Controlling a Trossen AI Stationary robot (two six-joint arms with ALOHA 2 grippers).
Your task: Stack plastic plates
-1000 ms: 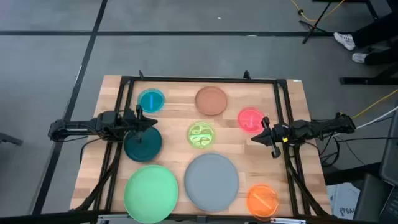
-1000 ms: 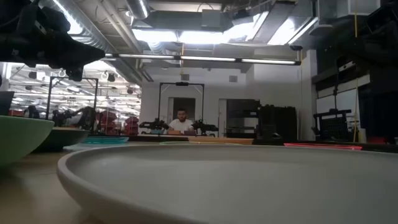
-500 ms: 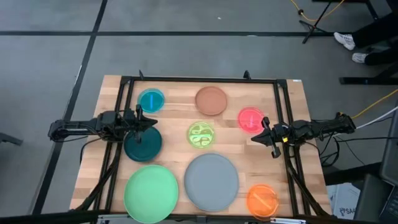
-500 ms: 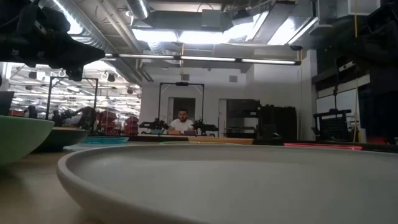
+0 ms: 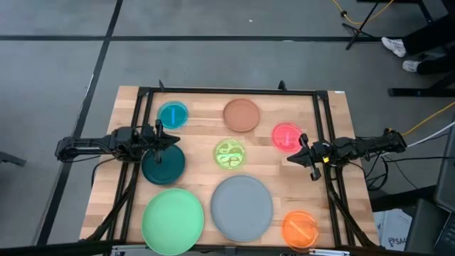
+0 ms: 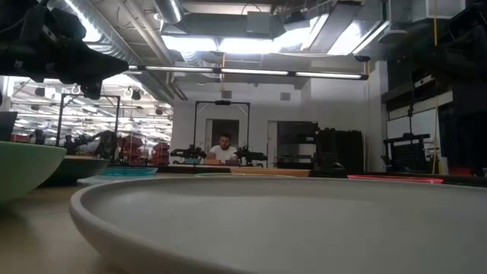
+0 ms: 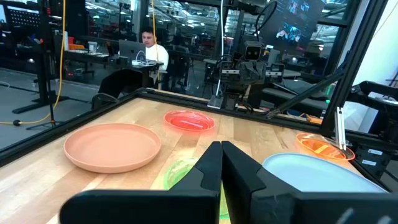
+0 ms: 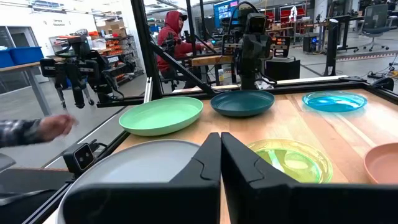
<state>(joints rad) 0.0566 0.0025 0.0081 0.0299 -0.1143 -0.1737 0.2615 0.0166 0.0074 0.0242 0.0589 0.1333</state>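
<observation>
Eight plates lie apart, flat on the wooden table: cyan [image 5: 173,114], brown [image 5: 242,115], pink [image 5: 286,135], lime-patterned [image 5: 230,153], dark teal [image 5: 163,164], mint green [image 5: 173,220], grey [image 5: 242,207] and orange translucent [image 5: 300,228]. My left gripper [image 5: 175,141] hovers shut over the dark teal plate's far rim, fingers [image 7: 211,168] pointing at the table's right. My right gripper [image 5: 291,158] is shut too, beside the pink plate's near rim, fingers [image 8: 211,155] pointing at the table's left. Neither touches a plate.
A black metal frame [image 5: 227,92] runs along the table's far, left and right sides. Bare wood shows between the plates at the table's middle. In the room beyond, a person [image 6: 222,150] sits at a desk, and a person's blurred hand [image 8: 56,126] shows off the table's near edge.
</observation>
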